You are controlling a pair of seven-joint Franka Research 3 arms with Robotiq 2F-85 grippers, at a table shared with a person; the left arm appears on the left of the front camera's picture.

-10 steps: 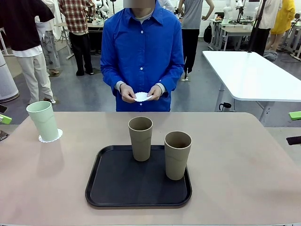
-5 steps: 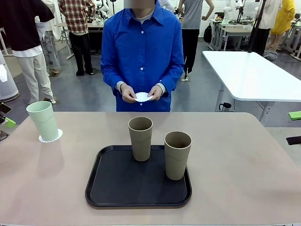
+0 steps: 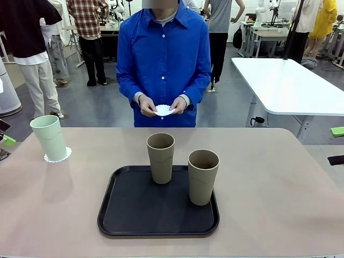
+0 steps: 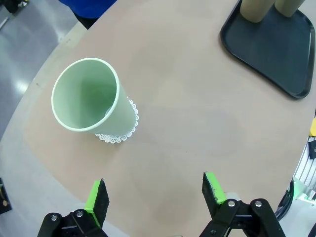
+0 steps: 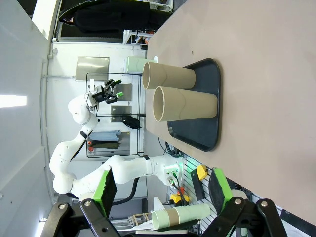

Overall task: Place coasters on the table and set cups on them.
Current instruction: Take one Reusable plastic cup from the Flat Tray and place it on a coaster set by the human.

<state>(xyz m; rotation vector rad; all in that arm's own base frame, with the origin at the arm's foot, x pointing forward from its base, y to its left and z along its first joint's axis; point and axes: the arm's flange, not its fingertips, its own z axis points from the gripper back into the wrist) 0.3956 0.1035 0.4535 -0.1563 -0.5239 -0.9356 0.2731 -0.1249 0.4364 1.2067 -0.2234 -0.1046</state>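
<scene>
We find one coaster [image 3: 57, 157] lying on the surface [image 3: 279, 183] near its far left corner. The mint cup [image 3: 49, 137] stands upright on it, and the lacy rim peeks out around the cup's base on the side nearest us. A second coaster [image 3: 164, 110] is off the surface, held between both hands [image 3: 147, 106] of the person [image 3: 163, 54] in a blue shirt at the far side. One tan cup [image 3: 160, 157] stands upright at the far edge of the black tray [image 3: 129, 215]. The other tan cup [image 3: 203, 176] stands upright to its right and closer to us, and the two are apart, each resting directly on the tray. The tray lies at the middle of the surface, toward our edge, well apart from the mint cup. In the left wrist view we see the left claw [image 4: 153, 186] spread wide with nothing between its green pads, above bare surface near the mint cup and clear of it. The right claw [image 5: 162, 181] is likewise spread and empty, with the tray and tan cups well beyond it.
</scene>
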